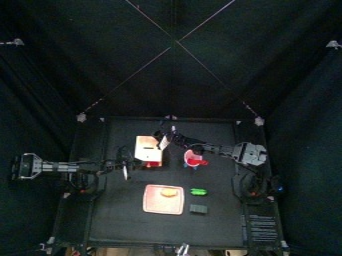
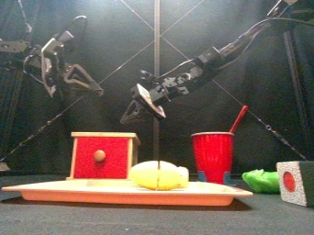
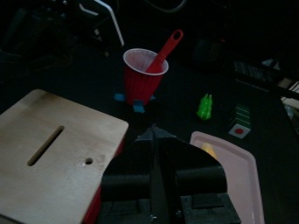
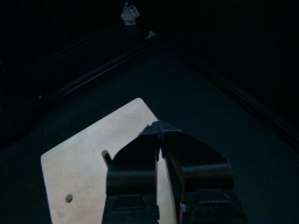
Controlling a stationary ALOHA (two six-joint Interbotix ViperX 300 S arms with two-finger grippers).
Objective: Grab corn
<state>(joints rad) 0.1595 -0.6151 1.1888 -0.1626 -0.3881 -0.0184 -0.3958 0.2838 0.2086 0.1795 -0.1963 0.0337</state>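
The corn [image 2: 161, 174] is a small, pale yellow, rounded lump lying on the pink board [image 2: 73, 192] near the middle of its back edge, with bare board around it. A red box [image 2: 103, 155] with a wooden top stands behind the board's left part, and a red cup [image 2: 212, 155] holding a red stick stands behind its right part. A green piece [image 1: 198, 191] lies just off the board's right edge. The left claw [image 3: 156, 140] hangs above with its jaws closed and empty. The right claw [image 4: 162, 131] also hangs closed and empty
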